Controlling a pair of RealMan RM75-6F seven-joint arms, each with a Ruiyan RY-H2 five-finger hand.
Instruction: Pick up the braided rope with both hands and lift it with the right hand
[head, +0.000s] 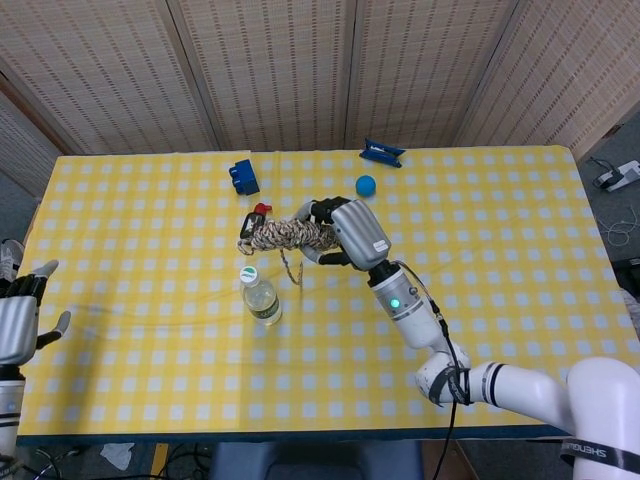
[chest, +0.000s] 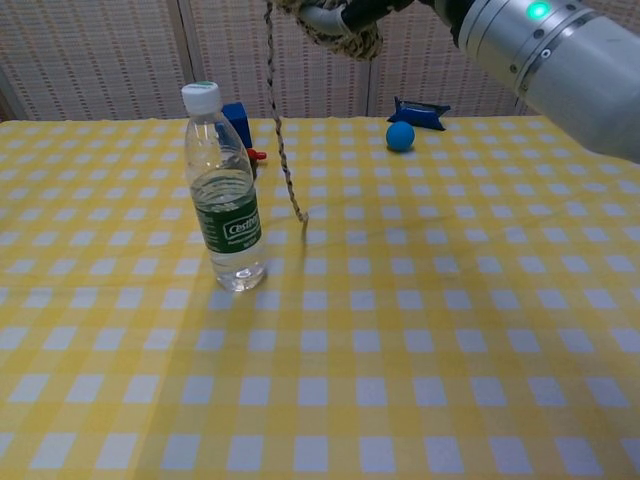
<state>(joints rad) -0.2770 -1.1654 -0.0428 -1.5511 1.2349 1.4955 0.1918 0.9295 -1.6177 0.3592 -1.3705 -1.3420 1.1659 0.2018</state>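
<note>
We see the right hand clamped around the braided rope, bundle held above the checked table | one strand dangles, its tip near the water bottle | left hand at the table's left edge, fingers apart, holding nothing | blue ball, blue block lie beyond.

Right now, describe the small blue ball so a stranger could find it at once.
On the yellow checked table, look toward the far edge by the woven screens. The blue ball sits just in front of a flat dark-blue packet; it is the only round blue thing there.
</note>
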